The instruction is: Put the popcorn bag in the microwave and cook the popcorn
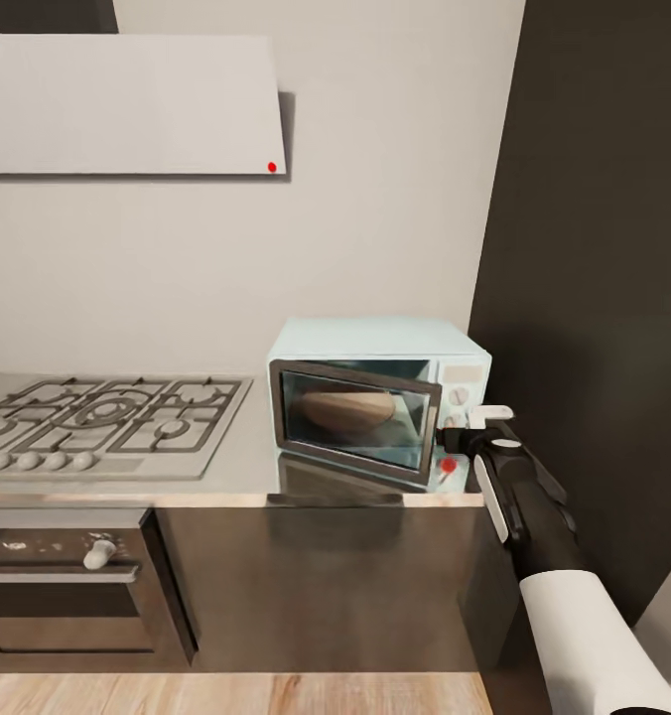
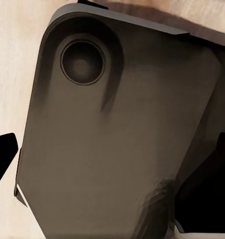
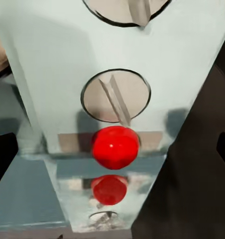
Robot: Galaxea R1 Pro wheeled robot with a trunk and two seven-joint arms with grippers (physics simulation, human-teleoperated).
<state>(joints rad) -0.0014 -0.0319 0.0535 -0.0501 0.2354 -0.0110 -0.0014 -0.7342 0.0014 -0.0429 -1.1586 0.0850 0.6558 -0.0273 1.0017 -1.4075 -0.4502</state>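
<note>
Head view: microwave [image 1: 375, 397] on countertop [image 1: 246, 467], right of gas hob [image 1: 97, 417]; door [image 1: 360, 422] ajar; popcorn bag [image 1: 347, 412] inside, long axis left-right. Right gripper [image 1: 474, 422] at control panel, fingers spread, just right of door; red button [image 3: 114, 147] directly ahead, below lower knob [image 3: 116, 95]. Left gripper: state cannot be told.

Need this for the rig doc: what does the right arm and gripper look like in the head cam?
The right arm has a white, smooth cylindrical forearm sleeve that runs into a glossy black wrist housing with a pale stripe along its side. The right gripper is black at its base, with a pale, whitish finger. No cables or printed markings can be made out.
</note>
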